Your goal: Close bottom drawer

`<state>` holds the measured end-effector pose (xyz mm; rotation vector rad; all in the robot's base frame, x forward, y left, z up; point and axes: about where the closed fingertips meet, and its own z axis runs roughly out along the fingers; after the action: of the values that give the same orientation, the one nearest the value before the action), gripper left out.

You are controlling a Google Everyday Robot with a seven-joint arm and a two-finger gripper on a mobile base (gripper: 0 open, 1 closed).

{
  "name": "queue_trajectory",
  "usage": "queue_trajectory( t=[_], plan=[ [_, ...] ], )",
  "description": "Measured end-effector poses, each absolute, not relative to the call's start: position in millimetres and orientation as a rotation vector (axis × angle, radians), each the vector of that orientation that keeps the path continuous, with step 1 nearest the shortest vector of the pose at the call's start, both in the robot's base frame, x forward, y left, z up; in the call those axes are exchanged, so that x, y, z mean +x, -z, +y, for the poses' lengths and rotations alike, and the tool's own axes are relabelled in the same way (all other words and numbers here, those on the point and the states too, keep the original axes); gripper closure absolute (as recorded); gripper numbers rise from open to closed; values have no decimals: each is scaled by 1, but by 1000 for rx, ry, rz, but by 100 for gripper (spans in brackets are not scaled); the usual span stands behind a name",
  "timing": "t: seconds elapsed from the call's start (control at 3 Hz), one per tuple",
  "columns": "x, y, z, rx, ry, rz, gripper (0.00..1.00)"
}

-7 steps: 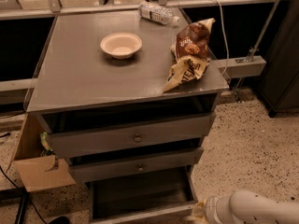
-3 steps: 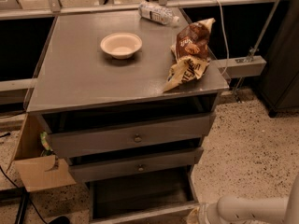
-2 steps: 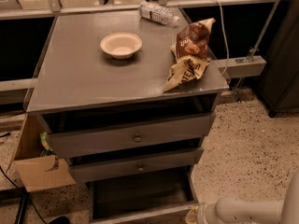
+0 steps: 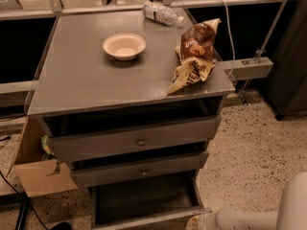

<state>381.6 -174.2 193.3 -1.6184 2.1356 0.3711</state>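
The bottom drawer (image 4: 144,200) of the grey cabinet is pulled out, its dark interior showing and its slim front panel along the lower frame edge. My gripper (image 4: 197,221) sits at the bottom edge, by the drawer's front right corner, on the end of the white arm (image 4: 249,218). Its fingers are mostly cut off by the frame edge. The two drawers above, with round knobs (image 4: 141,141), also stand slightly pulled out.
On the cabinet top (image 4: 86,80) are a beige bowl (image 4: 123,46), a brown snack bag (image 4: 194,54) at the right edge and a plastic bottle (image 4: 162,13) at the back. A cardboard box (image 4: 38,176) stands left of the cabinet. Speckled floor lies to the right.
The white arm has shifted slightly left and lower in the frame; the gripper stays by the drawer's front right corner. The drawer looks unmoved.
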Motion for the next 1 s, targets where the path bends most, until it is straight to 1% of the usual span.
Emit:
queue_trajectory(
  t=[0.33,1.0],
  plan=[
    [376,-177,-170,-1632,-393,2139,100],
    [382,-159,-152,-1622,-425,2024,100]
  ],
)
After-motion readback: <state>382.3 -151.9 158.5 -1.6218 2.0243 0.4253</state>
